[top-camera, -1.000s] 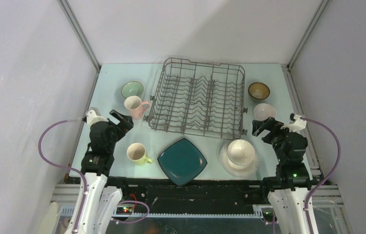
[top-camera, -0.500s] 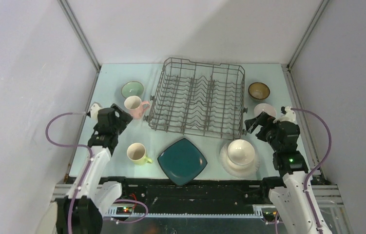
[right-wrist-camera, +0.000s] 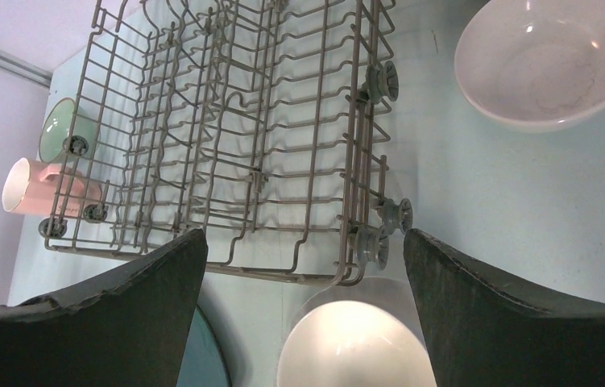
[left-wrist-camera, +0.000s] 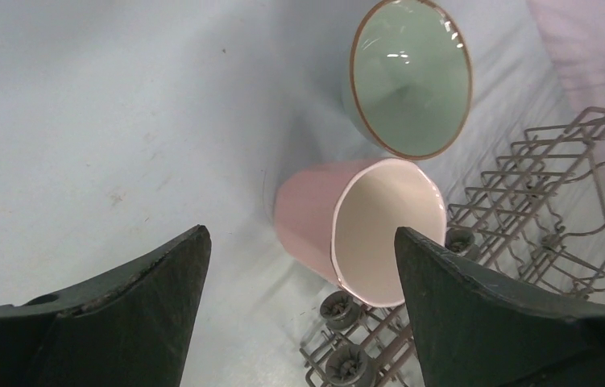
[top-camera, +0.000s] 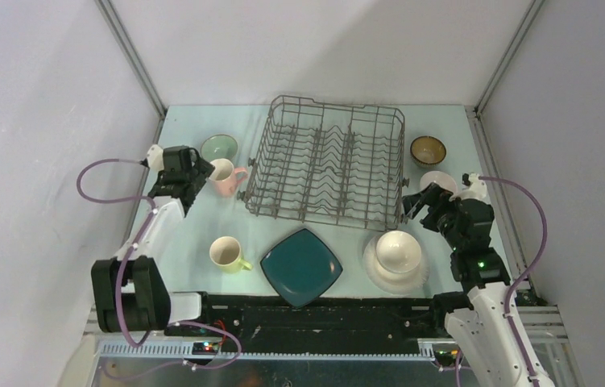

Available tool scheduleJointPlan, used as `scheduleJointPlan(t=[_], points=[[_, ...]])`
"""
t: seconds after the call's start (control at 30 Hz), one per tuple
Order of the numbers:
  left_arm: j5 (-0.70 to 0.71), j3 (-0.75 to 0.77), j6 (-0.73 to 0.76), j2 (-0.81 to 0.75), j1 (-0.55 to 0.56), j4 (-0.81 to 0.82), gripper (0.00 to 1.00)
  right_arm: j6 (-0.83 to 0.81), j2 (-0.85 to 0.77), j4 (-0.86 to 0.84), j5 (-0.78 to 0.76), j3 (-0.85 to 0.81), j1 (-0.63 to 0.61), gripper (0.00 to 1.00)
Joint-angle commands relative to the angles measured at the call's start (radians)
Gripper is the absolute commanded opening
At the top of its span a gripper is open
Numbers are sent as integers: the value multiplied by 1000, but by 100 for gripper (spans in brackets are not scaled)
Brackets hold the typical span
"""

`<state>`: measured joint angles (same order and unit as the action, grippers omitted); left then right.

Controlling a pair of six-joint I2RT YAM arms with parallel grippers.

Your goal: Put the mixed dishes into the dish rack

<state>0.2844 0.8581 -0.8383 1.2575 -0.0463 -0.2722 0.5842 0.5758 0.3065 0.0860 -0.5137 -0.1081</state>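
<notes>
The grey wire dish rack (top-camera: 327, 161) stands empty mid-table. My left gripper (top-camera: 194, 176) is open and empty, just left of the upright pink mug (top-camera: 222, 173). In the left wrist view the gripper (left-wrist-camera: 300, 232) frames the mug (left-wrist-camera: 363, 234), with the pale green bowl (left-wrist-camera: 412, 76) behind. My right gripper (top-camera: 420, 205) is open and empty, above and behind a white bowl (top-camera: 398, 250) on the white round plate (top-camera: 375, 270). The right wrist view shows the gripper (right-wrist-camera: 304, 234) over that bowl (right-wrist-camera: 355, 347). The teal square plate (top-camera: 301, 266) and yellow-green mug (top-camera: 226, 253) lie near.
A brown bowl (top-camera: 428, 149) and a second white bowl (top-camera: 437, 181) sit right of the rack; this white bowl also shows in the right wrist view (right-wrist-camera: 549, 64). The rack's wheeled corner (right-wrist-camera: 379, 226) is close before the right gripper. Grey walls enclose the table.
My left arm has reached forward from the near left to beside the pink mug. My right gripper has moved a little forward and left toward the rack's corner. No dish has moved.
</notes>
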Motion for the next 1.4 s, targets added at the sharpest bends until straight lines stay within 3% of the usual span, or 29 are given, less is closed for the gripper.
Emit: scheduleJointPlan(t=[0.0,0.13,0.37,0.5,0.6,0.67,0.93,1.2,1.37], points=[[4,49,-36,66,-7,19,91,6,9,-63,-5,-39,-7,94],[-29,70,-44,148,-8,47,91,11,5,-57,-4,-39,-7,94],[-24,103,-34,235,-10,23,74,14,-19,-19,-15,-39,-6,94],[-28,91,-25,221,-10,39,45,12,-21,-12,-21,-39,-7,94],[-11,86,-23,195,-11,4,11,9,-10,-21,-19,-39,-5,94],[-3,79,-30,167,-21,-21,1,9,-3,-28,-14,-39,-5,94],[23,35,-43,-47,-36,-63,0,8,7,-36,-9,-39,-6,93],[-58,28,-33,-227,-36,-101,0,4,37,-76,46,-39,-7,92],[-187,-89,-46,-406,-30,63,0,8,52,-117,78,-39,-15,91]])
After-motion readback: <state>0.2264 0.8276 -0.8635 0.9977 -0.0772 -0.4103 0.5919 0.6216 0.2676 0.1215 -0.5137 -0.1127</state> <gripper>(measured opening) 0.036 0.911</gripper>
